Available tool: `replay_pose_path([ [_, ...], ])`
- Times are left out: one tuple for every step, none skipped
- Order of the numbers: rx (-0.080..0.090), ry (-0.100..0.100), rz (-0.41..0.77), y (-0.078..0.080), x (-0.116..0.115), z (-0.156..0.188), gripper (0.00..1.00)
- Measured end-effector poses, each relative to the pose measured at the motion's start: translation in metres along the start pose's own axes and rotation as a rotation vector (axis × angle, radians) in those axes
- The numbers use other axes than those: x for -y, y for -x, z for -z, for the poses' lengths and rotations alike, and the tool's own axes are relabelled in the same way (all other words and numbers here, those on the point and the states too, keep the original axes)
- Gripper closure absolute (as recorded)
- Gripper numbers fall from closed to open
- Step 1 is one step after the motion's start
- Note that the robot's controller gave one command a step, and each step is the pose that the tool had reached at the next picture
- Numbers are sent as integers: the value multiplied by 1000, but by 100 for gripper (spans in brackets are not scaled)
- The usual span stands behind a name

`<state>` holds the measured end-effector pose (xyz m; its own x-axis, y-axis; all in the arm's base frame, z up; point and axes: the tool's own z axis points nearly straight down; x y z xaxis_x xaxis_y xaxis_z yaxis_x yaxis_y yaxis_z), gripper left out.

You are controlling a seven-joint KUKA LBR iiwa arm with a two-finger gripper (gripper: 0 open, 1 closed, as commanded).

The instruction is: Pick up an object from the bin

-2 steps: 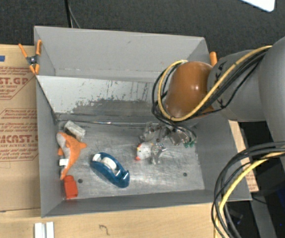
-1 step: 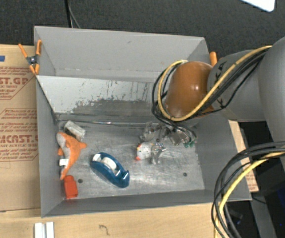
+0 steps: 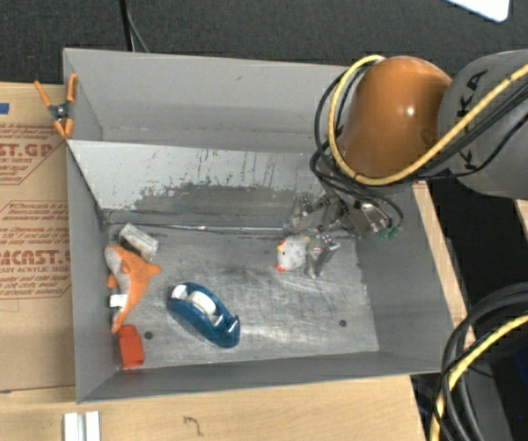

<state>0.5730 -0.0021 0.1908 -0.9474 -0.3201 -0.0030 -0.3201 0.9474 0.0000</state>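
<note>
**Jaws are hanging just beside a small white-and-orange object, right of the bin's centre.**
Whether they are apart or together cannot be told. A blue tape dispenser is lying near the front edge, and orange pieces are lying along the left wall.

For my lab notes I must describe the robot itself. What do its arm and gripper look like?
The arm is a thick grey tube with dark lettering on its side. A rounded, glossy orange cover sits on the wrist. Yellow and black cables loop around that cover. The gripper is small and made of bare grey metal.
</note>
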Motion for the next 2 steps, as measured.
replay_pose_path([
  [0, 0, 0, 0, 0, 0, 100],
  [-8, 5, 158, -10, 9, 26, 100],
])
